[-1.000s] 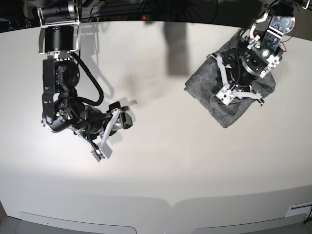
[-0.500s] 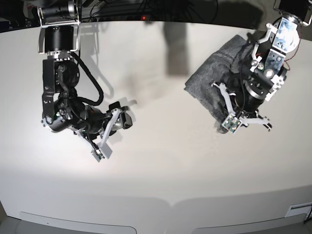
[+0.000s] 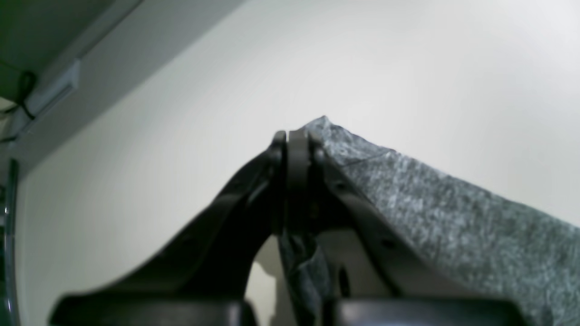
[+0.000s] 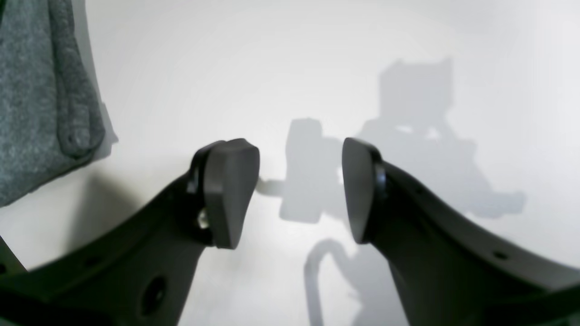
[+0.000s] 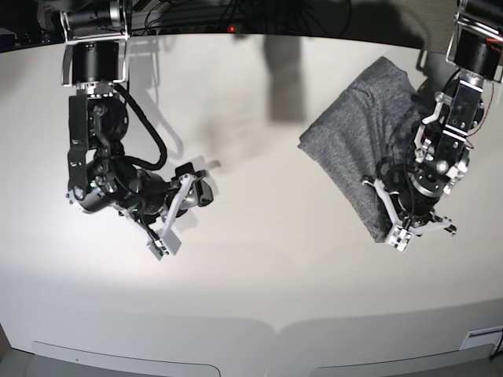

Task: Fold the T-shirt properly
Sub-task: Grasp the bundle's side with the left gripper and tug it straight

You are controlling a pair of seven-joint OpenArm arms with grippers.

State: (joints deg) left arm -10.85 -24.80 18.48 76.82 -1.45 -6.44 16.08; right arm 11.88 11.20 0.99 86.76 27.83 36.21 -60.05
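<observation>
The T-shirt (image 5: 354, 133) is a charcoal-grey folded bundle lying at the right rear of the white table. My left gripper (image 5: 399, 234) stands at its near corner, shut on the cloth. In the left wrist view the black jaws are pressed together at the left gripper's tip (image 3: 297, 145), with a pinch of the T-shirt (image 3: 453, 217) between them; the cloth drapes away to the right. My right gripper (image 5: 167, 239) hovers over bare table on the left, far from the shirt. The right gripper (image 4: 301, 190) is open and empty, and an edge of the T-shirt (image 4: 36, 90) shows at the upper left.
The white table (image 5: 275, 275) spreads between the two arms. Dark cables and equipment (image 5: 236, 12) line the far edge. The table's front rim (image 5: 275, 334) runs along the bottom of the base view.
My left gripper has moved toward the table's front, drawing the shirt's near corner with it, so more cloth now lies uncovered behind it. The right arm has stayed still.
</observation>
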